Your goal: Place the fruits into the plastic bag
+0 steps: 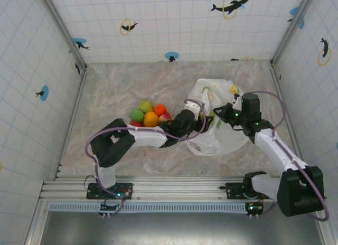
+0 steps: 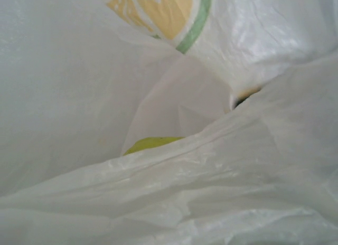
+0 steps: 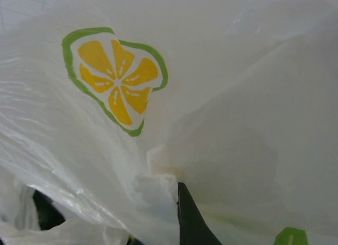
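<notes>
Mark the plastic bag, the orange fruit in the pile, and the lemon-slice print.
plastic bag [image 1: 219,142]: top external view, on its near wall.
orange fruit [image 1: 150,119]: top external view, on the middle of its top.
lemon-slice print [image 3: 117,81]: right wrist view, on the slice's centre.

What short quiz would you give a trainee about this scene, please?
1. True or false: all the fruits already lie inside the plastic bag.
2. The right gripper is: A) wide open in the air; B) shut on the bag's film; C) holding an orange fruit.
3. In the left wrist view, what colour is the fruit seen inside the bag?
Key: 1 false, a pile lies on the table left of the bag; 2 B; 3 yellow-green.
</notes>
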### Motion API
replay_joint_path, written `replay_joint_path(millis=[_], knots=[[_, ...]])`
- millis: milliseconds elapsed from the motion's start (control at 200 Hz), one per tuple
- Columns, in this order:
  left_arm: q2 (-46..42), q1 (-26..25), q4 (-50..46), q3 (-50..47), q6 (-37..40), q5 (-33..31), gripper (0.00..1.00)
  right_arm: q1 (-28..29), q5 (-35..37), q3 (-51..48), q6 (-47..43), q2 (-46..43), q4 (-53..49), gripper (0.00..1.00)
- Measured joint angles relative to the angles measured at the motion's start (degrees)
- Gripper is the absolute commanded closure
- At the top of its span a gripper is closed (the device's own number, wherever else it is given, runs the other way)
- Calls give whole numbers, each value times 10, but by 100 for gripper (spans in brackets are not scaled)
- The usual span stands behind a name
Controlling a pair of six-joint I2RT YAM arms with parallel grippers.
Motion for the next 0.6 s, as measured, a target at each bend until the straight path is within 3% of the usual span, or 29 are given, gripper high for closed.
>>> replay_joint_path(millis=[285, 600], knots=[[103, 0, 46, 62, -65, 9, 29, -4, -19, -47, 97, -18, 85, 100], [107, 0, 36, 65, -58, 19, 18, -27, -29, -50, 111, -17, 111, 100]])
